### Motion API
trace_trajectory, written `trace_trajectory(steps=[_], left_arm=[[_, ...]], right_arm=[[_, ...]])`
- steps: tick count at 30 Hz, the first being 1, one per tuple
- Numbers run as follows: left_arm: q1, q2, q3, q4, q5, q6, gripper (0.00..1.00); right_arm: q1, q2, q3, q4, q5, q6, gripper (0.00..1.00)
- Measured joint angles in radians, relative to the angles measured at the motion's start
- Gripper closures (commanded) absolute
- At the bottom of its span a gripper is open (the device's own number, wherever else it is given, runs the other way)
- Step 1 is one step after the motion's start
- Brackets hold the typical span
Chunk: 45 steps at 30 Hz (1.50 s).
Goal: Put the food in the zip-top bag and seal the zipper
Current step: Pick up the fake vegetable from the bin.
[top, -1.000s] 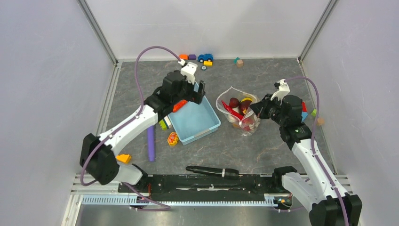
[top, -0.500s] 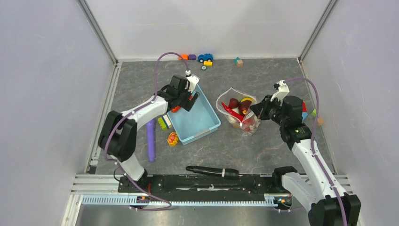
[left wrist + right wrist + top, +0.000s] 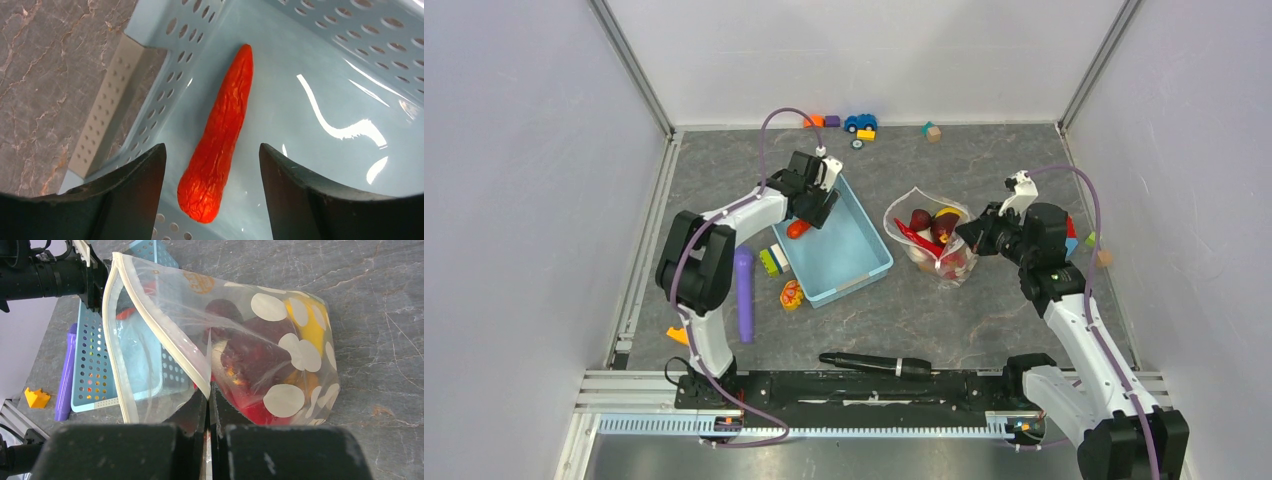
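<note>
Left wrist view: left gripper [image 3: 211, 160] has its jaws spread either side of the carrot [image 3: 223, 120], clear of it. The carrot lies in the basket [image 3: 165, 80], long axis 6 to 12 o'clock, across the closing line. At the basket's 3 o'clock, right gripper [image 3: 208, 401] pinches the bag [image 3: 280, 340] at its mouth.
</note>
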Motion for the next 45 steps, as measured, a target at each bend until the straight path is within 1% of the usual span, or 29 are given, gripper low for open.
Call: trace_trajectory(steps=[5,7,9,13,16,17,19,26,29,34,40,42,45], left_arm=[[0.019,0.057,0.05,-0.031,0.017,0.0,0.31],[0.023,0.074,0.062,-0.05,0.018,0.0,0.34],[0.025,0.094,0.077,-0.071,0.018,-0.001,0.4],[0.027,0.113,0.093,-0.101,0.036,-0.008,0.6],[0.027,0.115,0.103,-0.124,0.047,-0.011,0.79],[0.027,0.115,0.108,-0.133,0.061,-0.013,0.87],[0.027,0.115,0.115,-0.143,0.073,-0.019,0.97],[0.027,0.104,0.124,-0.156,0.161,-0.037,0.98],[0.027,0.053,0.104,-0.145,0.22,-0.06,0.98],[0.027,-0.098,0.039,-0.111,0.287,-0.111,0.98],[0.011,-0.324,-0.07,0.0,0.372,-0.193,0.98],[-0.016,-0.403,-0.115,0.055,0.403,-0.223,0.98],[-0.101,-0.486,-0.148,0.132,0.408,-0.29,0.98]], right_arm=[[-0.005,0.0,-0.003,0.0,0.0,-0.007,0.99],[-0.006,-0.001,-0.006,0.0,0.0,-0.01,0.99],[-0.008,-0.002,-0.007,0.0,0.0,-0.01,0.99],[-0.012,-0.008,-0.007,0.0,0.0,-0.01,0.99],[-0.013,-0.009,-0.007,0.0,-0.001,-0.01,0.99],[-0.013,-0.009,-0.007,0.0,-0.003,-0.01,0.99],[-0.013,-0.009,-0.007,0.0,-0.005,-0.01,0.99],[-0.014,-0.009,-0.007,0.0,-0.007,-0.01,0.99],[-0.014,-0.009,-0.007,0.0,-0.007,-0.01,0.99],[-0.016,-0.009,-0.007,0.0,-0.007,-0.01,0.99],[-0.016,-0.009,-0.007,0.0,-0.02,-0.007,0.99],[-0.017,-0.009,-0.007,0.0,-0.035,-0.003,0.99],[-0.017,-0.009,-0.007,0.0,-0.053,0.004,0.99]])
